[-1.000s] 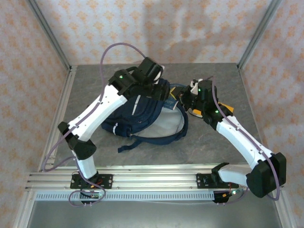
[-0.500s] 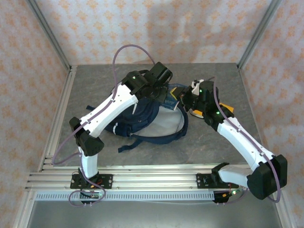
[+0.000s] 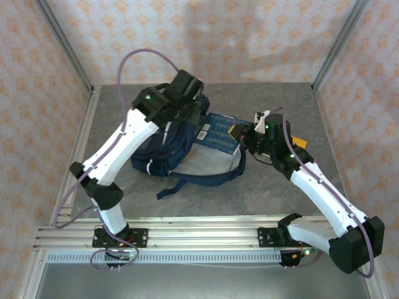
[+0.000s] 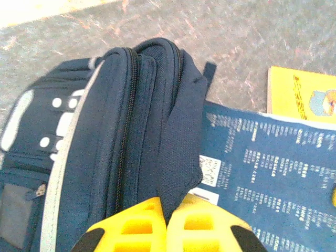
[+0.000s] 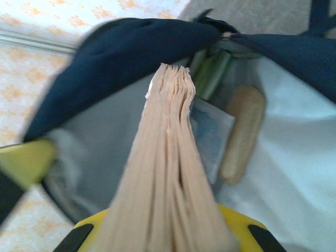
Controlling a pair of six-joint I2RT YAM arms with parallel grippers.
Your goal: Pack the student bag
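"Where are you?"

"At a grey speckled table [image 3: 280, 187], with patterned walls around it. The student bag [image 3: 168, 149] lies on its side, mid-table, a little left."

"And your claws?"

"My left gripper [image 4: 168, 212] is clamped on a fold of the bag's navy fabric by the opening. My right gripper [image 5: 165, 236] pinches a blue-covered book [image 3: 217, 132], page edges pointing into the bag's grey-lined mouth. A yellow book [image 4: 302, 97] lies flat on the table nearby."
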